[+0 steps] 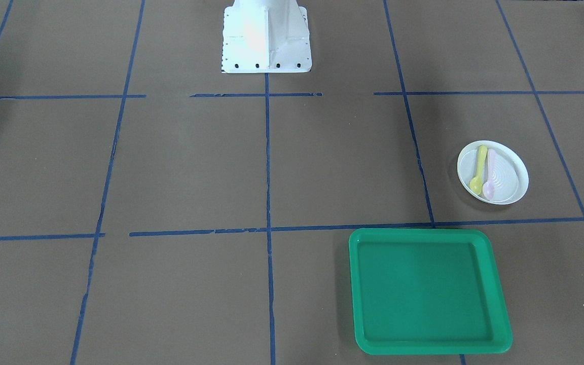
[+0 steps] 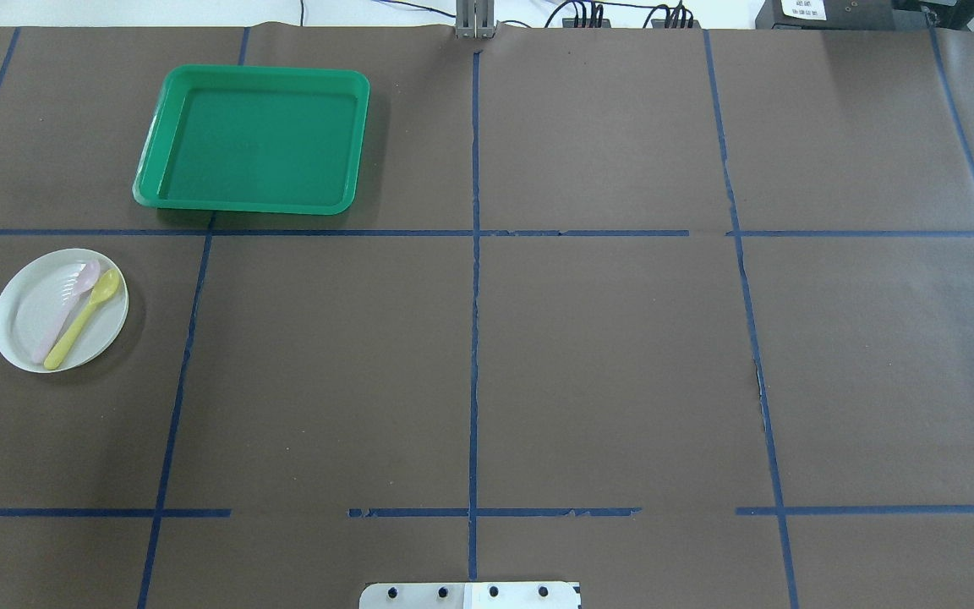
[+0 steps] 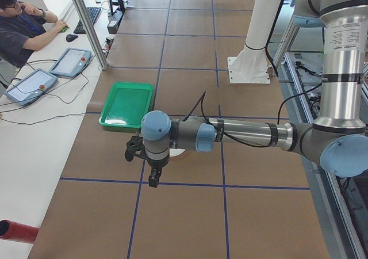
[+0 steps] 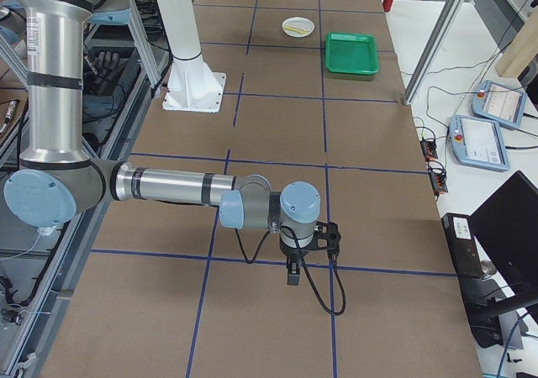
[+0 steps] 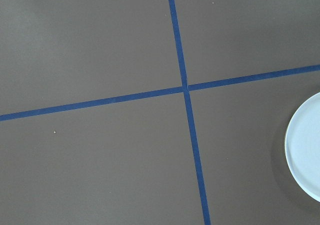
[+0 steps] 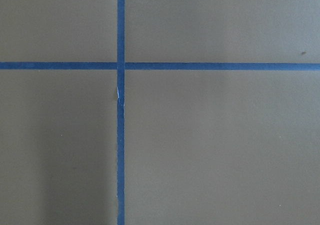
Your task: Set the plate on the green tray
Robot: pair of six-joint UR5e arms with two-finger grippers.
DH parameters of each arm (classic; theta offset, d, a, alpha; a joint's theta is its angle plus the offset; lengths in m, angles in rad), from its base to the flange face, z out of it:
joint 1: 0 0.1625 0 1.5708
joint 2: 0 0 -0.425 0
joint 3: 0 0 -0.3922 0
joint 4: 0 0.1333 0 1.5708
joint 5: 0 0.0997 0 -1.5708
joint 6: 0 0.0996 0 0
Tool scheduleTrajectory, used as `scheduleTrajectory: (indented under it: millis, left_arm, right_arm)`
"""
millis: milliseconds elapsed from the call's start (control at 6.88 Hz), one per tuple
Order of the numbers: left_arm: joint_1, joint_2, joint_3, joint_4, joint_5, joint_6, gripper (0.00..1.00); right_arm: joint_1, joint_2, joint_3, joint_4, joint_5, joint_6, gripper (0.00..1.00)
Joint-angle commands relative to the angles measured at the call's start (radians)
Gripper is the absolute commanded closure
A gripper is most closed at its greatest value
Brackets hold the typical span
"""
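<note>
You're in a robotics lab. Blue tape (image 2: 474,338) grids the paper-covered table (image 2: 622,381). In the upper left of the exterior left view, an operator (image 3: 17,31) sits by teach pendants (image 3: 70,61).

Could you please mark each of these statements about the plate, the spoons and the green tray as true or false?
1. A yellow spoon and a pink spoon lie on the plate. True.
2. The plate sits on the green tray. False: it rests on the table, apart from the tray.
3. The green tray lies farther from the robot's base than the plate does. True.
4. The plate and the green tray are on the robot's right half of the table. False: both are on its left half.
</note>
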Motion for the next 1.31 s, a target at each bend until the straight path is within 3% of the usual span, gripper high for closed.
scheduleTrajectory:
  millis: [0, 291, 436, 727, 873, 1164]
  left_arm:
    - [0.0, -0.002, -0.005, 0.0, 0.0, 0.0, 0.0]
    - [0.002, -0.006, -0.018, -0.005, -0.009, 0.002, 0.0]
    - [0.006, -0.008, -0.058, -0.053, -0.084, 0.005, 0.0]
    - [0.154, -0.005, -0.029, -0.147, -0.146, -0.115, 0.0]
    - [0.215, -0.002, 0.024, -0.293, -0.146, -0.202, 0.0]
    - [0.331, -0.006, 0.255, -0.748, -0.061, -0.512, 0.0]
  right_arm:
    - [0.0, -0.001, 0.0, 0.001, 0.0, 0.0, 0.0]
    - [0.0, 0.001, 0.0, 0.0, 0.0, 0.0, 0.0]
    - [0.0, -0.001, 0.0, 0.001, 0.0, 0.0, 0.0]
    - [0.0, 0.001, -0.002, 0.0, 0.0, 0.0, 0.0]
    - [0.0, 0.001, -0.002, 0.0, 0.0, 0.0, 0.0]
    - [0.0, -0.001, 0.0, 0.001, 0.0, 0.0, 0.0]
